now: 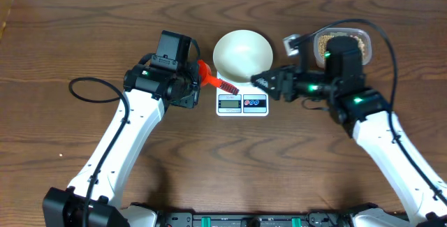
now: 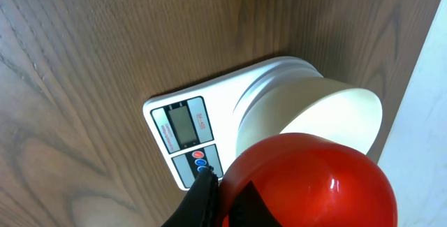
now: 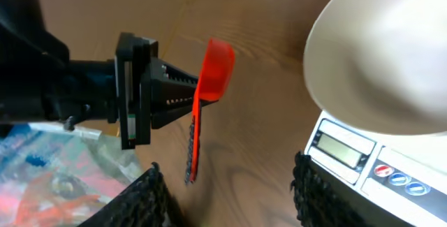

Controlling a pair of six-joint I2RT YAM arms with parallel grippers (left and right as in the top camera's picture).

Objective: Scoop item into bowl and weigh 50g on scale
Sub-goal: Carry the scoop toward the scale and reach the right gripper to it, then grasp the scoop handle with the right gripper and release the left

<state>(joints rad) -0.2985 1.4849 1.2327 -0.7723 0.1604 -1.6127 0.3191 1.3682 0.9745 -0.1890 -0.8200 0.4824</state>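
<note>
The white bowl [image 1: 242,52] stands on the white scale [image 1: 242,105] and looks empty. My left gripper [image 1: 198,80] is shut on a small red scoop [image 1: 207,75], just left of the bowl, with the scoop's handle pointing toward the scale. In the left wrist view the scoop [image 2: 314,185] fills the lower right, with the scale [image 2: 185,126] and bowl [image 2: 314,115] beyond it. My right gripper [image 1: 260,80] is open and empty at the bowl's right front. In the right wrist view its fingers [image 3: 230,192] frame the scoop [image 3: 209,73], bowl [image 3: 377,45] and scale [image 3: 342,147]. The beans [image 1: 325,42] lie in a tub.
The clear plastic tub [image 1: 367,45] with the beans stands at the back right, partly hidden behind my right arm. The left arm's own black cable [image 1: 87,91] loops out over the wooden table to its left.
</note>
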